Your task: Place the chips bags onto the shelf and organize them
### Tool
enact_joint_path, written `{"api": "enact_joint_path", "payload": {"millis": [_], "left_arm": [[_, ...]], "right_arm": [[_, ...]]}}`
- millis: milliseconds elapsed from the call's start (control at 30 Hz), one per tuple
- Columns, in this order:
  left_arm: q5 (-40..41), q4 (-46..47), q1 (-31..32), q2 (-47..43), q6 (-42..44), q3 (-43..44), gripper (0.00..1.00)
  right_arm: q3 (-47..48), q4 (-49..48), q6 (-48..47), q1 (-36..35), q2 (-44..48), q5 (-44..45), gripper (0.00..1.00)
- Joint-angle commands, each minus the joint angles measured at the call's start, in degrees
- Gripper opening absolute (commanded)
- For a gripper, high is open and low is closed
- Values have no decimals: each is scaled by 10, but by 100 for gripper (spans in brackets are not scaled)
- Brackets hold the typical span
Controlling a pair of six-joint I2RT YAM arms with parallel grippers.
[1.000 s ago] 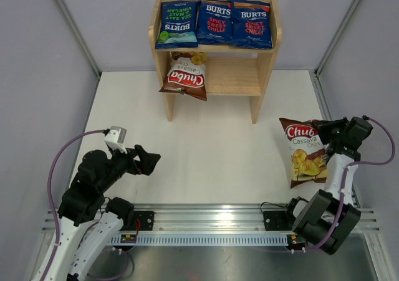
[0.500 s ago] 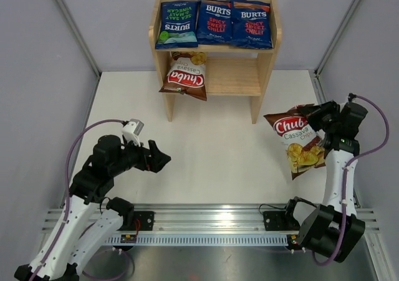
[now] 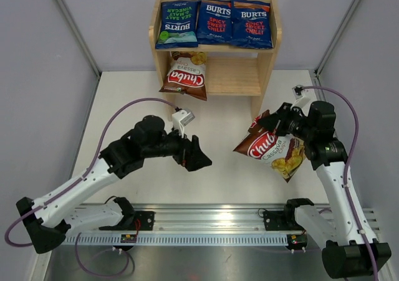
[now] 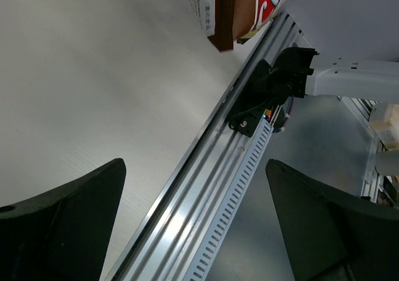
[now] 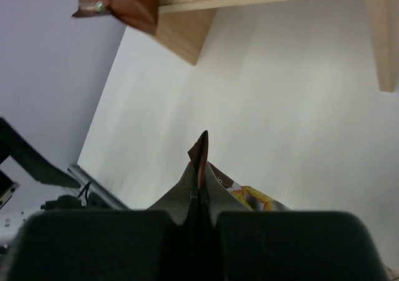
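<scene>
My right gripper [image 3: 278,120] is shut on the top edge of a brown Chuba bag [image 3: 269,149] and holds it in the air, tilted, right of table centre; the pinched bag corner [image 5: 201,159] shows in the right wrist view. My left gripper [image 3: 198,156] is open and empty, left of that bag, whose corner [image 4: 223,13] shows in the left wrist view. The wooden shelf [image 3: 266,63] stands at the back. Three blue BURTS bags [image 3: 214,22] lie on its top tier. A second Chuba bag [image 3: 186,76] sits at the left of the lower tier.
The right part of the lower tier [image 3: 234,75] holds nothing. Grey walls close in the table on both sides. A metal rail [image 3: 206,217] with the arm bases runs along the near edge, also seen in the left wrist view [image 4: 206,187].
My right gripper has raised the held Chuba bag higher from the right and carried it left toward the centre. My left arm has reached out from the near left toward the middle.
</scene>
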State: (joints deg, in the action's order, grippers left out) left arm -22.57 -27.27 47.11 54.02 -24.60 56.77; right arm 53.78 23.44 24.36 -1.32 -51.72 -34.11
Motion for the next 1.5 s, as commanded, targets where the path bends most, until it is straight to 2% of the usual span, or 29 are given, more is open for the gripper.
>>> {"api": "enact_joint_path", "payload": {"millis": [0, 133, 267, 433, 833, 1100, 1333, 1467], "left_arm": [[46, 64, 59, 41, -17, 60, 99], [122, 41, 119, 111, 11, 128, 99], [143, 38, 138, 155, 7, 166, 99], [211, -2, 162, 222, 12, 215, 99], [154, 105, 185, 273, 10, 198, 99], [206, 144, 194, 274, 9, 176, 99], [207, 156, 215, 287, 39, 178, 99], [223, 176, 232, 277, 60, 171, 74]], "right_arm": [[19, -10, -48, -59, 32, -16, 0], [33, 9, -77, -110, 45, 2, 0], [41, 20, -92, -152, 56, 32, 0], [34, 12, -82, -170, 56, 46, 0], [34, -17, -41, -173, 56, -3, 0], [10, -71, 13, -174, 66, -32, 0], [9, -86, 45, -173, 68, -39, 0], [0, -82, 45, -173, 79, -28, 0]]}}
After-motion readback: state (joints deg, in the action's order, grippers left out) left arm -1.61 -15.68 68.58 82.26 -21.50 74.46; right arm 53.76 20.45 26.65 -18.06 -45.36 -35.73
